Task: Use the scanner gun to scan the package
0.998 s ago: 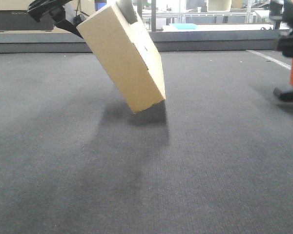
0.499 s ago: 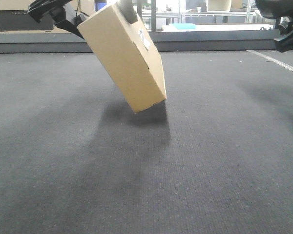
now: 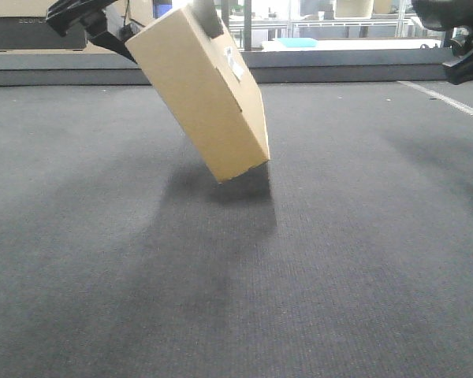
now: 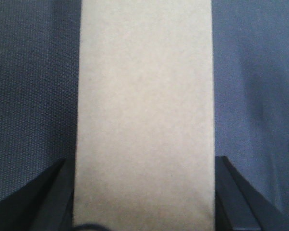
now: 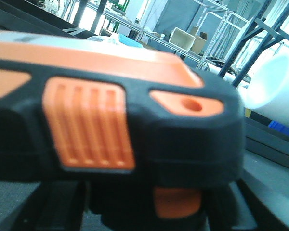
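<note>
Broad grey carpeted surface [image 3: 339, 260] across the whole front view, darkened by a soft shadow beneath the package [image 3: 197, 94]. Far behind, pale washed-out shelving [image 3: 339, 16].

Next in size, that package: tan, flat, rectangular. Hangs tilted in the air, upper end at the top left, lowest corner down toward the carpet yet clear of it. Fills the middle of the left wrist view with one plain tan face.

Then the left gripper [image 4: 142, 163]: pinches the package across its width, a dark finger [image 4: 48, 197] pressed against each long edge.

Then the scanner gun [image 5: 111, 120]: crowds the right wrist view, blurred by closeness. Black head, orange ribbed panel, orange trim, an orange piece underneath. Rides high, with shelving behind rather than carpet.

Then the right gripper [image 3: 461, 39]: only black shapes at the top right edge of the front view, well apart from the package, not separable there from its load. Grips the scanner gun, to judge by dim dark shapes flanking its underside in the wrist view.

Smallest, the white label [image 3: 235, 63]: high on the package face turned rightward.
</note>
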{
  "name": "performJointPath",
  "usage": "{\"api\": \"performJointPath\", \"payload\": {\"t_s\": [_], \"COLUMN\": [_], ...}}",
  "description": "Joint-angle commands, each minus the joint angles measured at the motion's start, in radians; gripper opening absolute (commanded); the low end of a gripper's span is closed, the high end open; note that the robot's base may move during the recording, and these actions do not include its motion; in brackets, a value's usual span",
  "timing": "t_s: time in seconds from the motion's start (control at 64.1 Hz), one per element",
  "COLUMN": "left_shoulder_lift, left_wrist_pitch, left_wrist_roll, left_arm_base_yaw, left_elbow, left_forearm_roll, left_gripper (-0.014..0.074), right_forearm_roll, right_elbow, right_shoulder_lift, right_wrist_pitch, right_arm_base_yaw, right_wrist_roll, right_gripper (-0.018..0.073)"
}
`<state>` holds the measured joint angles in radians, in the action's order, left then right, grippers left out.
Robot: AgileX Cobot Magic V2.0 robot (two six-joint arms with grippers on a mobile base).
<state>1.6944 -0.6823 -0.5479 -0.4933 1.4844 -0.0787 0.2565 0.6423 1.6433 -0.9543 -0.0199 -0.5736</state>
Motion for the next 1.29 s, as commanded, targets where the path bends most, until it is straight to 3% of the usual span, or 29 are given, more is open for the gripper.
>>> {"api": "performJointPath", "payload": {"t_s": [0.0,0.156,0.343,0.452,0.53,0.624,0.686,0.92,1.279], "left_shoulder_lift": [-0.002,-0.002,-0.002,-0.002,-0.002,-0.002,-0.002,-0.002,-0.002], "left_wrist_pitch": [0.018,0.018,0.018,0.018,0.018,0.02,0.02,0.02,0.024], "left_wrist_roll": [0.006,0.006,0.006,0.006,0.006,0.006,0.006,0.006,0.006], "left_arm_base_yaw": [0.0,0.0,0.0,0.0,0.0,0.0,0.0,0.0,0.0], "left_elbow": [0.004,0.004,0.004,0.004,0.004,0.004,0.004,0.004,0.004], "left_forearm_roll": [-0.007,-0.007,-0.007,-0.007,-0.007,-0.007,-0.007,-0.007,-0.005], "left_gripper": [-0.0111,-0.0111,-0.0111,-0.0111,-0.0111,-0.0111,-0.0111,-0.0111,-0.0111], "right_forearm_roll": [0.003,0.004,0.004,-0.001,-0.046,-0.186,-0.257,-0.324,-0.333], "right_elbow": [0.011,0.011,0.011,0.011,0.0,-0.02,-0.027,-0.038,-0.038], "right_shoulder_lift": [-0.041,-0.068,-0.068,-0.061,-0.045,-0.01,0.011,0.071,0.149], "right_wrist_pitch": [-0.068,-0.073,-0.107,-0.177,-0.245,-0.267,-0.267,-0.267,-0.267], "right_arm_base_yaw": [-0.006,-0.007,-0.019,-0.061,-0.105,-0.16,-0.174,-0.176,-0.169], "right_wrist_roll": [0.045,0.265,0.412,0.59,0.719,0.815,0.827,0.827,0.827], "right_gripper": [-0.0169,-0.0169,-0.0169,-0.0169,-0.0169,-0.0169,-0.0169,-0.0169,-0.0169]}}
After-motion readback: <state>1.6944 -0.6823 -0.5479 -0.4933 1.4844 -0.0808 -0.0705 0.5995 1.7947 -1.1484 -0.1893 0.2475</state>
